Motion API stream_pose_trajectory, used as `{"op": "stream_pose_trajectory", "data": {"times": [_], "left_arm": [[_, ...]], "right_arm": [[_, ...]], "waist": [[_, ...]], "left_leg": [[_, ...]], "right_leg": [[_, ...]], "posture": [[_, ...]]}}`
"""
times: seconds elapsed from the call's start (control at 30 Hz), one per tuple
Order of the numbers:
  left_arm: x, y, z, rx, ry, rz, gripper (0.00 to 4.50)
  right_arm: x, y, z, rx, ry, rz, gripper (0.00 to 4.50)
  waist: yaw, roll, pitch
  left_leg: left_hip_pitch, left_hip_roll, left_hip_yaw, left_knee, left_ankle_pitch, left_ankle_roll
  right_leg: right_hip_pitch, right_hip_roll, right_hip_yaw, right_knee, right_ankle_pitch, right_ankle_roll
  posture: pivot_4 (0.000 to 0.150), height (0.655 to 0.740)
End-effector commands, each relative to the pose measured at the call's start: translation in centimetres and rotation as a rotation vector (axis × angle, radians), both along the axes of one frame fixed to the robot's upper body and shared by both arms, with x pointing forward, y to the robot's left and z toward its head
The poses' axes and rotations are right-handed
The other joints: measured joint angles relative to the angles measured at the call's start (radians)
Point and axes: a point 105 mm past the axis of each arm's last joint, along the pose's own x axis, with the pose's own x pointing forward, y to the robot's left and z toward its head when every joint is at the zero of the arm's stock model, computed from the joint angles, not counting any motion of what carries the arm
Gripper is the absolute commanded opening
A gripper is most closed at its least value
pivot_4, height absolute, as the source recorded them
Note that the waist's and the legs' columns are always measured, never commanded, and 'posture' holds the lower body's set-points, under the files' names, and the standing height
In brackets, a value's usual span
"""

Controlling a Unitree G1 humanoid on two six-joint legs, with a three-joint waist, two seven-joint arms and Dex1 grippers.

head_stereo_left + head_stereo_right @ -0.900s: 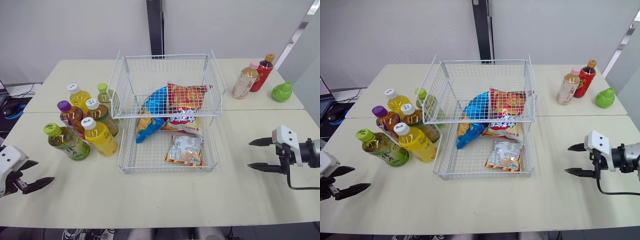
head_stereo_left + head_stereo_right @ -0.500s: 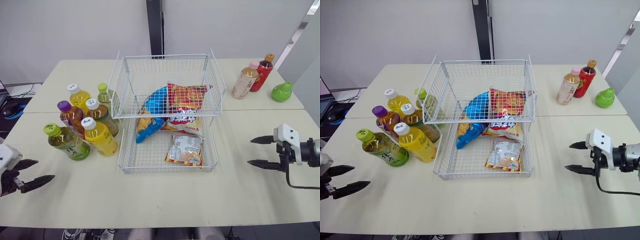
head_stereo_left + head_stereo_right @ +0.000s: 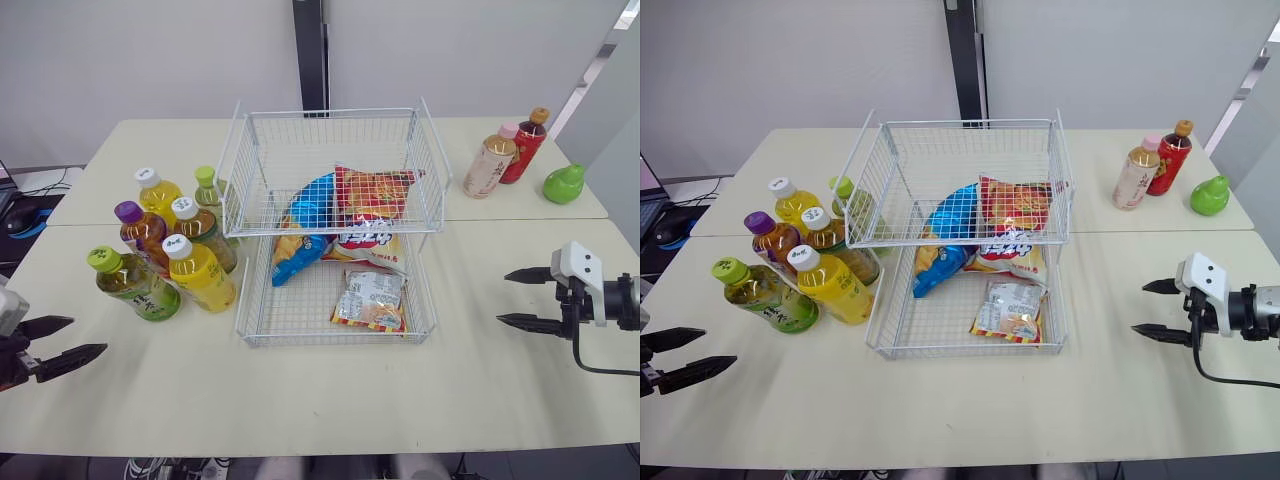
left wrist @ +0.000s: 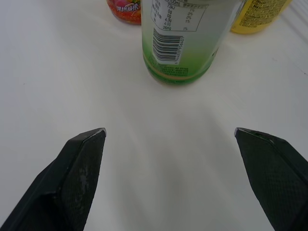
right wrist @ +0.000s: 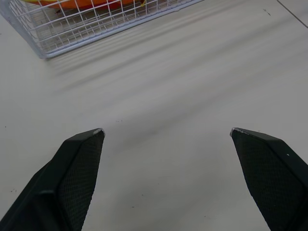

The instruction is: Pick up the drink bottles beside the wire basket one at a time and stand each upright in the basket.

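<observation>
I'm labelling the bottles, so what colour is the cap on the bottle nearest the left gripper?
Lime green cap, clearest in the left eye view.

our left tool hangs low at our near left, its two black fingers spread wide with nothing between them, tips aimed to our right and a little forward. our right tool comes in from our far right, its fingers also parted wide and empty, tips pointing left. the two tools are well apart.

place: office/lab | cues: pale tables; plain wall panels
</observation>
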Motion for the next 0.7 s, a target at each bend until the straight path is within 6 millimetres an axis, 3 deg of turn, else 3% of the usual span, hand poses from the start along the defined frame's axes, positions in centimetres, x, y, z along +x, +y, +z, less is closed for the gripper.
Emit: {"op": "stream_pose_trajectory", "data": {"times": [0.03, 0.2, 0.4, 0.53, 0.7], "left_arm": [[-0.2, -0.1, 1.2, -0.018, -0.060, 0.021, 4.46], [-0.4, -0.2, 1.6, -0.055, -0.092, 0.065, 4.46], [-0.6, -0.4, 1.6, -0.086, -0.097, 0.097, 4.46], [-1.3, -0.6, 1.8, -0.103, -0.112, 0.121, 4.46], [-2.9, -0.3, 2.6, -0.106, -0.143, 0.175, 4.46]], "right_arm": [[-0.2, -0.3, 2.0, 0.018, -0.063, -0.001, 4.50], [-2.1, 0.7, 4.1, 0.035, -0.104, 0.059, 4.50], [-5.0, 6.3, 8.2, 0.120, -0.158, 0.272, 4.50], [-5.4, 9.7, 11.3, 0.238, -0.208, 0.390, 4.50], [-5.8, 12.6, 14.0, 0.339, -0.238, 0.507, 4.50]], "waist": [[0.000, 0.000, 0.000], [0.002, 0.000, 0.000], [-0.001, 0.000, 0.000], [-0.001, -0.001, -0.001], [0.003, -0.004, -0.002]], "left_leg": [[0.000, 0.000, 0.000, 0.000, 0.000, 0.000], [0.000, 0.000, 0.000, 0.000, 0.000, 0.000], [0.000, 0.002, 0.000, 0.000, 0.000, 0.000], [0.000, 0.005, 0.002, 0.001, 0.000, 0.000], [-0.001, 0.008, 0.001, 0.001, -0.001, -0.001]], "right_leg": [[0.000, 0.000, 0.000, 0.000, 0.000, 0.000], [0.000, 0.000, 0.000, 0.000, 0.000, 0.000], [0.000, 0.000, 0.000, 0.000, 0.000, 0.000], [0.000, 0.002, 0.001, -0.001, 0.000, 0.001], [-0.001, 0.004, 0.002, -0.002, 0.002, -0.002]], "posture": [[0.150, 0.7400], [0.150, 0.7400], [0.150, 0.7400], [0.150, 0.7400], [0.150, 0.7400]]}}
